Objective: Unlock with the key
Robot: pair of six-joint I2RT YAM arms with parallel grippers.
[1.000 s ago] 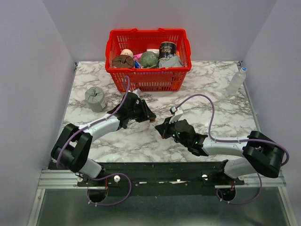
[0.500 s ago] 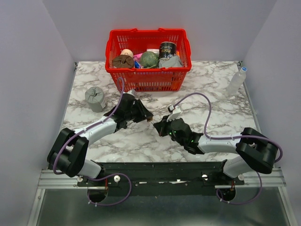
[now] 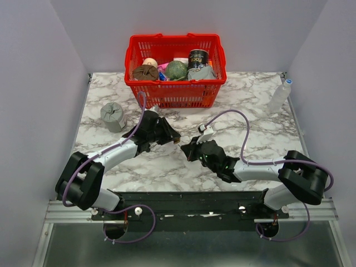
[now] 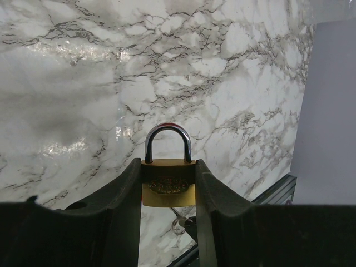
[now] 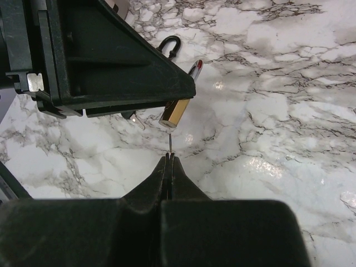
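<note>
My left gripper (image 3: 173, 137) is shut on a small brass padlock (image 4: 168, 184) and holds it above the table, its steel shackle (image 4: 168, 139) pointing away from the wrist. My right gripper (image 3: 189, 149) is shut on the key. Only the key's thin metal blade (image 5: 169, 146) sticks out of the closed fingertips; its black head is hidden between them. The blade points at the padlock's bottom face (image 5: 175, 113), and its tip is at or just short of it. In the left wrist view the blade and a small ring (image 4: 181, 221) show just under the padlock.
A red basket (image 3: 173, 94) full of items stands at the back centre. A grey ridged object (image 3: 113, 116) sits at the back left and a clear bottle (image 3: 279, 95) at the right edge. A black curved loop (image 5: 169, 44) lies on the marble beyond the left gripper.
Over the last second the left gripper shifted slightly back with the padlock. The right gripper moved slightly left with it, keeping the key blade at the padlock's base.
</note>
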